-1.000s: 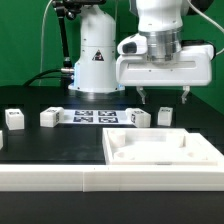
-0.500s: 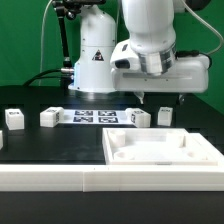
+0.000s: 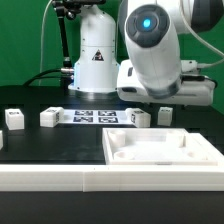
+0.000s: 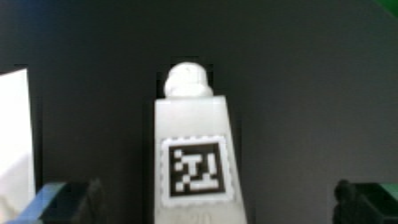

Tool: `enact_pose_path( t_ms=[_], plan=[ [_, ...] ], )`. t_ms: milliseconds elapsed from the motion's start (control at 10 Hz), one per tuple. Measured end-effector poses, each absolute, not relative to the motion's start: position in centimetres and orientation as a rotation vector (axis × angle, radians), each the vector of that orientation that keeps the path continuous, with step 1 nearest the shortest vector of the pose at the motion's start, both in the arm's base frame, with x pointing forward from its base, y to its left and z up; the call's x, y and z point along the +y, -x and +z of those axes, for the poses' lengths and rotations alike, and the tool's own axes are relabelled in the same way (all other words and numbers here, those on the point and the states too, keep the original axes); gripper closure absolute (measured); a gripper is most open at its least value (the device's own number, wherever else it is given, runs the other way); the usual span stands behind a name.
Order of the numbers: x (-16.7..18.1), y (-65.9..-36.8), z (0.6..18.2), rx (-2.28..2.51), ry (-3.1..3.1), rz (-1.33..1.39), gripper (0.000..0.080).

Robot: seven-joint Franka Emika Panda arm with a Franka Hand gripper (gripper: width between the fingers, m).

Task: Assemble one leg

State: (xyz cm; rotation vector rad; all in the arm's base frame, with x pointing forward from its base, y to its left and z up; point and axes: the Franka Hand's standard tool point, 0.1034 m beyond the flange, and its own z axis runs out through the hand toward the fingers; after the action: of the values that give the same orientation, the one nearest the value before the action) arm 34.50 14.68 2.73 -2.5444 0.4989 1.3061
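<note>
**Wrist turned over the parts table.** Compared with the frames from a second and half a second earlier, the glossy white robot arm [image 3: 150, 60] was seen rotated. A rounded joint with a glowing blue ring [image 3: 148, 22] was now turned toward the exterior camera. The boxy hand was turned nearly in place at the exterior view's right, and the fingers, formerly seen hanging above the table, were hidden in that view. The loose parts on the matte black table [image 3: 30, 140] were left unmoved.

From the exterior view's left, a first small white plastic block [image 3: 14, 119] and a second block [image 3: 48, 117] were seen. Next came the marker board [image 3: 95, 116], thin, flat and white with printed tags, and then a third block [image 3: 140, 118]. The leg [image 3: 165, 113], a small white plastic rectangular post, was set on the table just below the hand, with its top fully visible. In front of these, a large flat white square panel with recessed corners [image 3: 160, 150] was laid behind a smooth white ledge [image 3: 50, 182].

In the wrist view, the leg [image 4: 192, 125] was shown with a rounded peg [image 4: 187, 78] at one end and a blurred black-and-white square tag [image 4: 196, 167] on its face. The gripper [image 4: 214, 200] was held open, its dark fingertips [image 4: 63, 200] spread well clear of the leg on either side. A white strip [image 4: 9, 120] was cut off at the frame's edge and could not be identified.
</note>
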Motion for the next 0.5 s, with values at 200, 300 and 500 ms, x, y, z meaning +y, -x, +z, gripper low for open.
enact_pose_path(
  t_ms=[200, 300, 500],
  plan=[
    [15.0, -33.8, 1.8, 0.496, 2.547, 1.321, 0.0151],
    [14.9, -33.4, 1.3, 0.499, 2.549, 1.328, 0.0151],
    [15.0, -32.7, 1.0, 0.491, 2.561, 1.337, 0.0151]
  ],
)
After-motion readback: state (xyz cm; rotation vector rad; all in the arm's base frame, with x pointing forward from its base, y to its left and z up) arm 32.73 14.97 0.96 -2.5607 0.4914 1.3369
